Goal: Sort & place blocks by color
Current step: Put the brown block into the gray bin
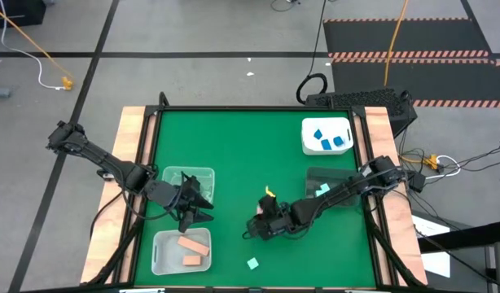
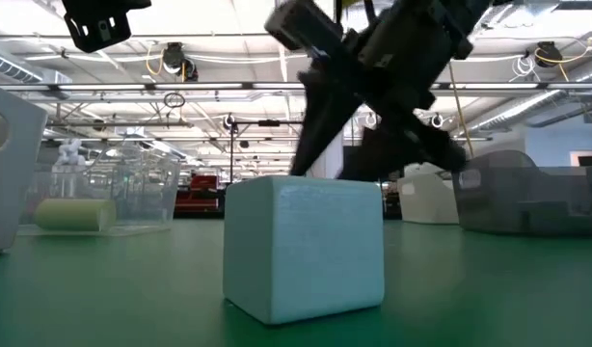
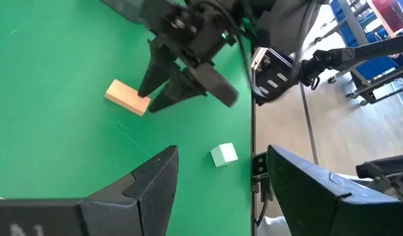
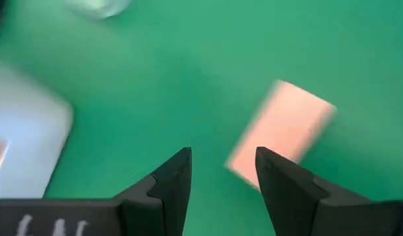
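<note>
Right wrist view showed the right gripper (image 4: 222,172), jaws open, just short of a peach-orange block (image 4: 280,133), seemingly lying slantwise; left gripper (image 3: 221,177) waited open.

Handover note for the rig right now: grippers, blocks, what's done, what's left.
Right gripper: open, empty, over the mat beside a loose peach block.
Left gripper: open, empty, by the clear tub.
Done: blue blocks in the far white tub; peach blocks in the near white tub.
Left: that peach block, a mint cube near the front edge. A mint piece shows by the right clear tub; inside or not, unclear.
</note>
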